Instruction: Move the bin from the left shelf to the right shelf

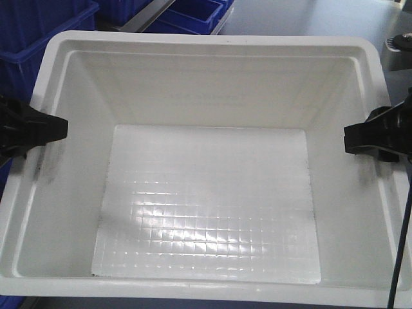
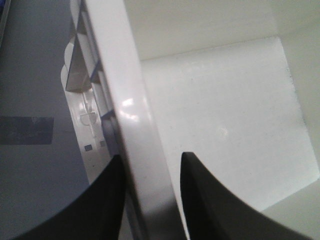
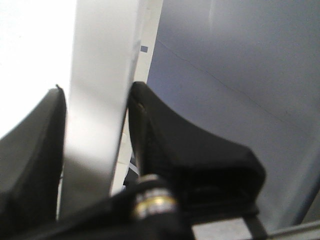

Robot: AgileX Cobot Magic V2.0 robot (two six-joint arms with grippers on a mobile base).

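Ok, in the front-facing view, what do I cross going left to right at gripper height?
left gripper → bin's left wall → gridded floor → bin's right wall → right gripper

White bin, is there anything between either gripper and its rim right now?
Nothing visible. The left gripper straddles the white bin at its left rim, one finger on each side. The right gripper straddles the right rim the same way. The wrist views show only the rim between the fingers.
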